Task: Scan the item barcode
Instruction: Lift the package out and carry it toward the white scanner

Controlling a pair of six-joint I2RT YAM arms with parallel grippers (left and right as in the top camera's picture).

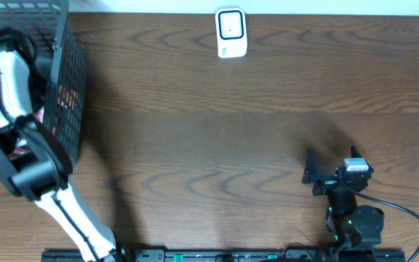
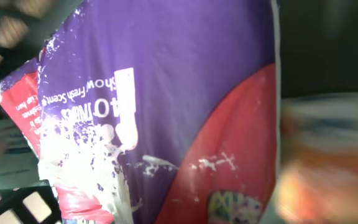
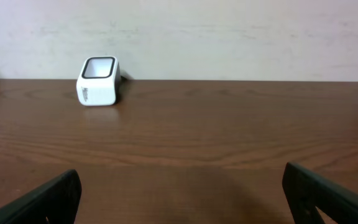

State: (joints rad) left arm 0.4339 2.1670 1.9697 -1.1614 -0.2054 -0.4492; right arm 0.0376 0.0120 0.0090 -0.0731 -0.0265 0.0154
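Left wrist view | purple-red pouch [image 2: 166, 93] lying directly ahead of left end effector, grip untellable | right end effector [image 3: 180, 175] idling open, well apart from wire basket [image 1: 75, 87].

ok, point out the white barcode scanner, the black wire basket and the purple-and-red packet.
white barcode scanner [image 1: 231, 30], overhead view, its top face.
black wire basket [image 1: 73, 87], overhead view, right side wall.
purple-and-red packet [image 2: 185, 68], left wrist view, purple panel.

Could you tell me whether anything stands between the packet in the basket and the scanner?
Yes: the wire wall of the basket rises between the packet and the scanner, so it would need lifting over. Beyond that, the table towards the scanner shows nothing else.
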